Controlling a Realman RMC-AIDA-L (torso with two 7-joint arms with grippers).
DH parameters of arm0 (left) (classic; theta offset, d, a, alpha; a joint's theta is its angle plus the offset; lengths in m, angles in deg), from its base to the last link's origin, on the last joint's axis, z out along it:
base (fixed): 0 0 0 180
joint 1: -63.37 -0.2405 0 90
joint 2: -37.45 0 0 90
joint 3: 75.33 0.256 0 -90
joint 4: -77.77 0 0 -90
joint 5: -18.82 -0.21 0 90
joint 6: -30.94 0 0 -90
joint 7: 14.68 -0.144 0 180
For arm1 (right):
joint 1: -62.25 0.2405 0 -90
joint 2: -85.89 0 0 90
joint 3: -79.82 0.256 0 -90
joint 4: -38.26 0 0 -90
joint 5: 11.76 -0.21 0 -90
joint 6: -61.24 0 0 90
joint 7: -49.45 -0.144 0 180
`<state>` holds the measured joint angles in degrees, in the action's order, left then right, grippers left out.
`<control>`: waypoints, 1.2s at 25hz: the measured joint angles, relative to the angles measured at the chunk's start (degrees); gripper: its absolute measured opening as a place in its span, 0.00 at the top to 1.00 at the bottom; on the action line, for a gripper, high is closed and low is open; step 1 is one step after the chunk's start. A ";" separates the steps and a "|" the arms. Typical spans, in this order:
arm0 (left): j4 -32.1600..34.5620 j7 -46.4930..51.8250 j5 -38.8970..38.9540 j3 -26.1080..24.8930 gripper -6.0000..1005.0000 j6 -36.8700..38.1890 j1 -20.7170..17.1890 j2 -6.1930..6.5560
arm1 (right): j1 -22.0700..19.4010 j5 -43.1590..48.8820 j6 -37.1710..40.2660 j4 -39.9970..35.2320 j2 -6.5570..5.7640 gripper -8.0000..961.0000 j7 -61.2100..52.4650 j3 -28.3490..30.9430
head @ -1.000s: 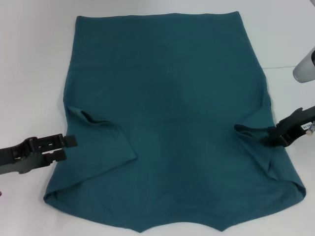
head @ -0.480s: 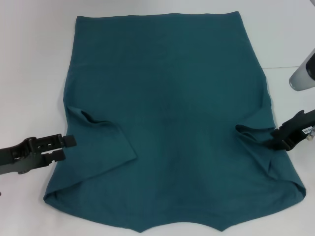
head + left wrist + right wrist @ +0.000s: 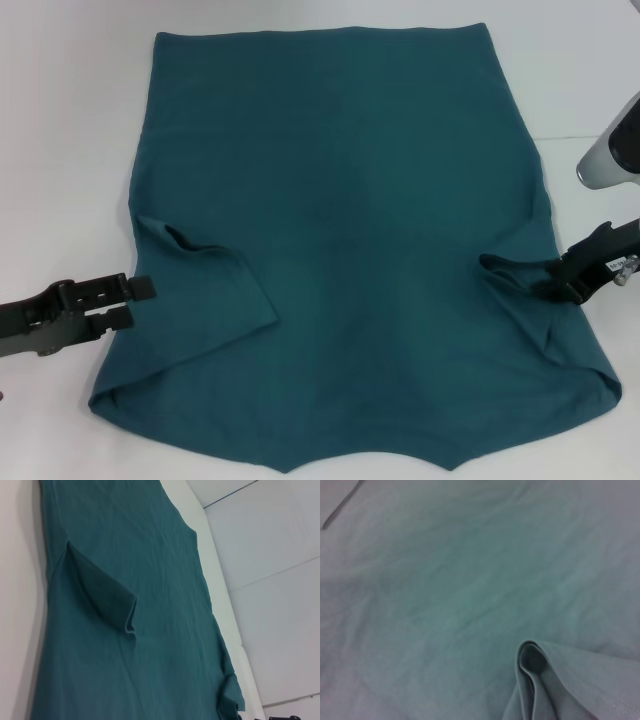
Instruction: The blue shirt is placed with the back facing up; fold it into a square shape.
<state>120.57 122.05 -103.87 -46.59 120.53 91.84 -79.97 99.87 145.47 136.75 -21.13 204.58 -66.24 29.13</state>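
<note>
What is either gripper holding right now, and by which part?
Left gripper holds nothing. Right gripper touches the dark teal-blue fabric T-shirt at its folded sleeve; grip unclear.

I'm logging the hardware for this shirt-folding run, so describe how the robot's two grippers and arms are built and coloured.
The left gripper is matte black, with two long flat parallel fingers on a black body with small holes. The right gripper is also black and angular, carrying a small white label with print too small to read. Above it shows a glossy white and grey arm shell.

The blue shirt (image 3: 340,240) is spread on the counter (image 3: 70,120), between the left hand (image 3: 135,302) and the right hand (image 3: 560,280).
</note>
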 joint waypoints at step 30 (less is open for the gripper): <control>0.00 0.21 0.00 0.00 0.27 0.15 -0.11 0.04 | -1.06 -2.00 -2.37 1.35 -0.37 0.69 0.79 0.74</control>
<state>120.57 122.26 -103.87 -46.59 120.68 91.73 -79.93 98.81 143.47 134.38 -19.78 204.21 -65.45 29.87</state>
